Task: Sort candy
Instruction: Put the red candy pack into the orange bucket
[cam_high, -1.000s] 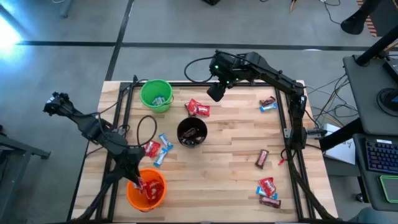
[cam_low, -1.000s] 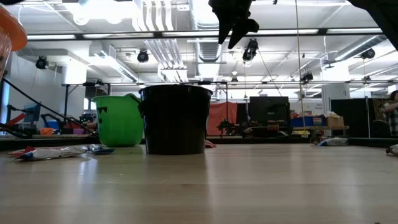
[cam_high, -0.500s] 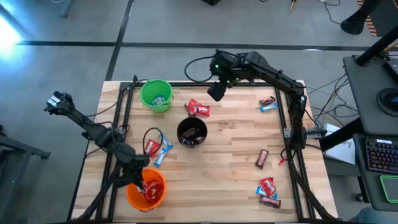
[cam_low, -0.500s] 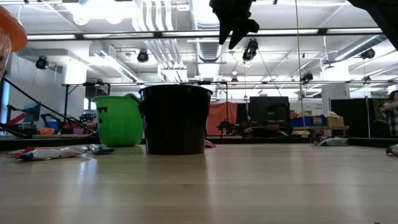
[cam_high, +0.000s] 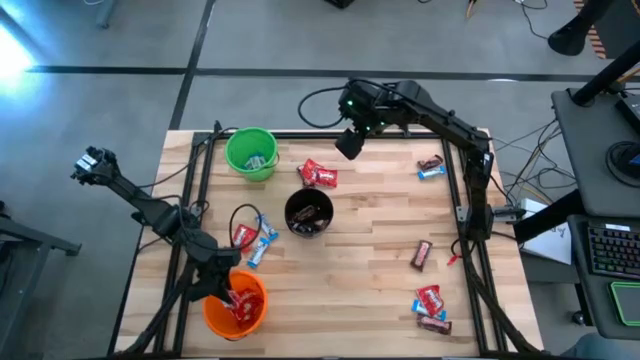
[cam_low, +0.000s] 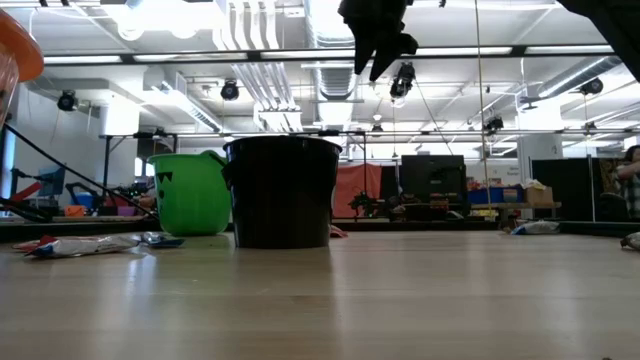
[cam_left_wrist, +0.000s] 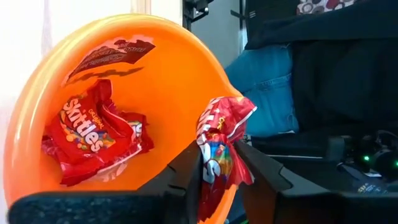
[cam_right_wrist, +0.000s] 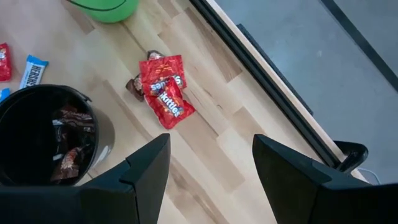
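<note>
1. Release is the step in hand: the left gripper (cam_left_wrist: 217, 171) is hovering over the mouth of the orange cup (cam_left_wrist: 168, 68), and a red candy packet (cam_left_wrist: 219, 146) is hanging between its fingers (cam_left_wrist: 186, 168), inside the rim.
2. The jaws are standing only narrowly apart around the packet; whether they are gripping it or just letting go, I cannot tell.
3. To do this well, the gripper needs to be staying over the cup's mouth while opening fully, since the packet is hanging over the opening and could otherwise, by my judgement, slide down the outside.
4. Another red packet (cam_left_wrist: 93, 134) is lying inside the orange cup against its wall, so red is the colour going here.
5. Opening wide and lifting straight up seems wise, so the wrapper is not clinging to a finger.
6. The right gripper (cam_right_wrist: 211, 168) is waiting well away from the orange cup, beyond the black cup (cam_high: 308, 212), with its fingers about half open and empty, looking down on a red pair of packets (cam_right_wrist: 163, 90) just beside the black cup.
7. Blue-and-white and red candy (cam_high: 252, 240) is lying just beside the orange cup; further pieces (cam_high: 430, 305) are sitting well apart from it, across the table (cam_high: 370, 270).
8. The green cup (cam_high: 250, 153) is standing beyond the orange one.
</note>
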